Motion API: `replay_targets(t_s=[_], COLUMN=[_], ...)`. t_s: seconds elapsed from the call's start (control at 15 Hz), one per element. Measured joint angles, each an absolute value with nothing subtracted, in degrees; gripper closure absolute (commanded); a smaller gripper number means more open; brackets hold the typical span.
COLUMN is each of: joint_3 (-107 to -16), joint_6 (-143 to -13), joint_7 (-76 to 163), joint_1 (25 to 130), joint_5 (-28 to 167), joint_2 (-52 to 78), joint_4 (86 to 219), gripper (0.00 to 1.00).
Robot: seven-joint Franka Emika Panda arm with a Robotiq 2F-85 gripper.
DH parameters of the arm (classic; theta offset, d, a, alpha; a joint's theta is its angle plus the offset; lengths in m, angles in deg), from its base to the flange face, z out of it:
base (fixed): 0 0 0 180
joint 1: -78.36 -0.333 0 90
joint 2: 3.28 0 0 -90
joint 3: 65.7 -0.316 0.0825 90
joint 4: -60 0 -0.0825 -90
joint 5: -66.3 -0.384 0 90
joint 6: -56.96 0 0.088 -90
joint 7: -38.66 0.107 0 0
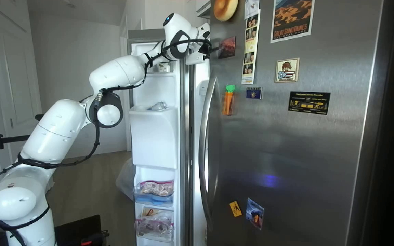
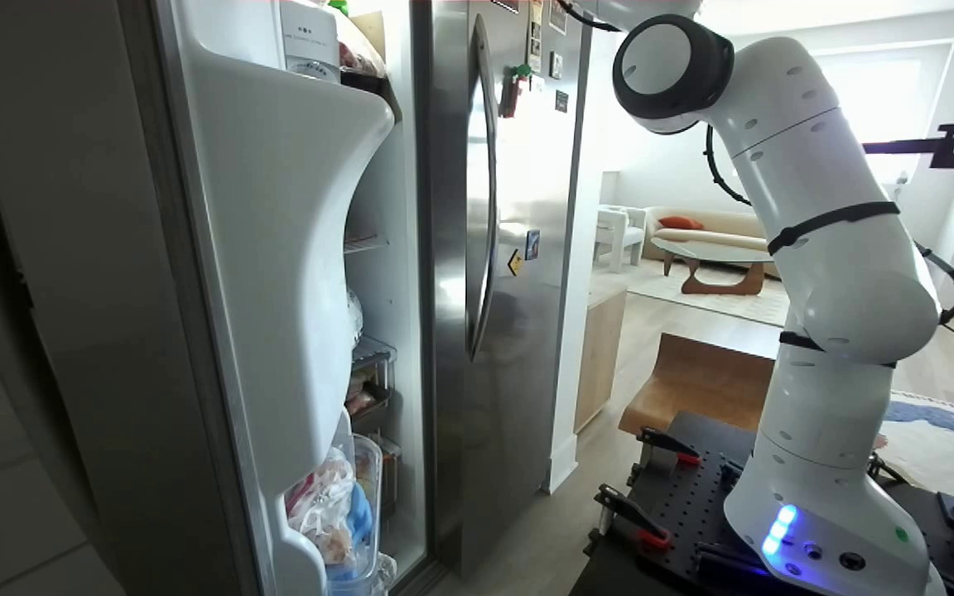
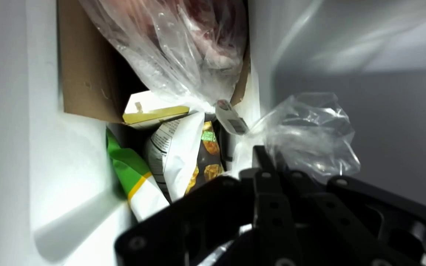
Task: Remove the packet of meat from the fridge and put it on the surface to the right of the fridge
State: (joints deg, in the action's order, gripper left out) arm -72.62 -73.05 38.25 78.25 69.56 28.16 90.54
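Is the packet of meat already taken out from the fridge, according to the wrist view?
No, the packet of meat is seen in or over a cardboard box, beside a white inner wall of the fridge.

Rounded white arm (image 1: 54, 138), black cable (image 1: 97, 131), black straps (image 2: 833, 223), blue lights (image 2: 778, 531), black end effector (image 3: 270, 159).

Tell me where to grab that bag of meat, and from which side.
I'd pinch the bag of meat at its gathered neck, by the tag, coming from the loose plastic end, beyond the cardboard box, where the gripper is. The bag narrows there; its bulging, floppy body would likely sag or slip.
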Motion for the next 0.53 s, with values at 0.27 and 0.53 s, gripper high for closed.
replay_targets(t_s=[0.27,0.53], joint_3=[-69.5,-66.6], joint_6=[-69.4,-66.6], joint_7=[38.3,38.6], joint_1=[77.0,75.2], joint_5=[69.7,70.7], joint_2=[28.2,28.0], joint_4=[86.2,81.7], gripper=[1.0,1.0])
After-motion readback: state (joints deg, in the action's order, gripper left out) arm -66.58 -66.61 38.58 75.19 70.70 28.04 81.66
